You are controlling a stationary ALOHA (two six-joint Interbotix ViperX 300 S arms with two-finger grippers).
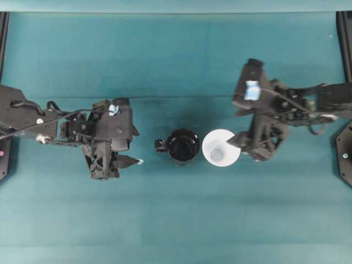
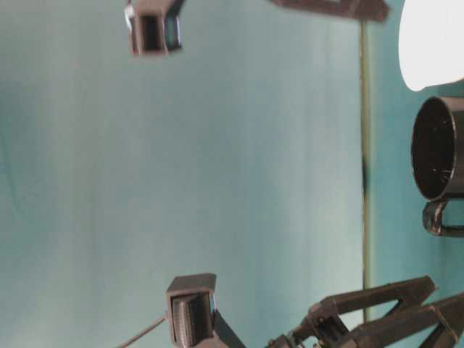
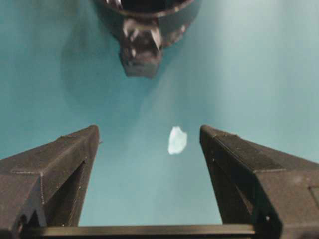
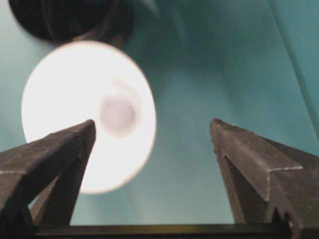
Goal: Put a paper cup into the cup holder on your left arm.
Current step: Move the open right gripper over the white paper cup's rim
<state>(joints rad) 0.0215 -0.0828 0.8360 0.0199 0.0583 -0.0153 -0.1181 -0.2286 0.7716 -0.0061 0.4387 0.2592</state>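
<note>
Both tools gape: paper cup (image 1: pixel 221 147) stands beside black cup holder (image 1: pixel 183 146).

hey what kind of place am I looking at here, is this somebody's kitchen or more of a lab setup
Most likely a robot lab bench, not a kitchen. A plain teal table carries two black robot arms, each with a tool (left tool, right tool). Between them stand only a black cup holder and a white paper cup.

Teal table (image 1: pixel 176 220) with two cups near its middle

A glossy black cup holder (image 1: pixel 183 146) stands upright, handle toward the left edge; a white paper cup (image 1: pixel 221 147) stands open side up just beside it, on the side toward the right edge. A small white scrap (image 3: pixel 177 140) lies left of the holder.
</note>
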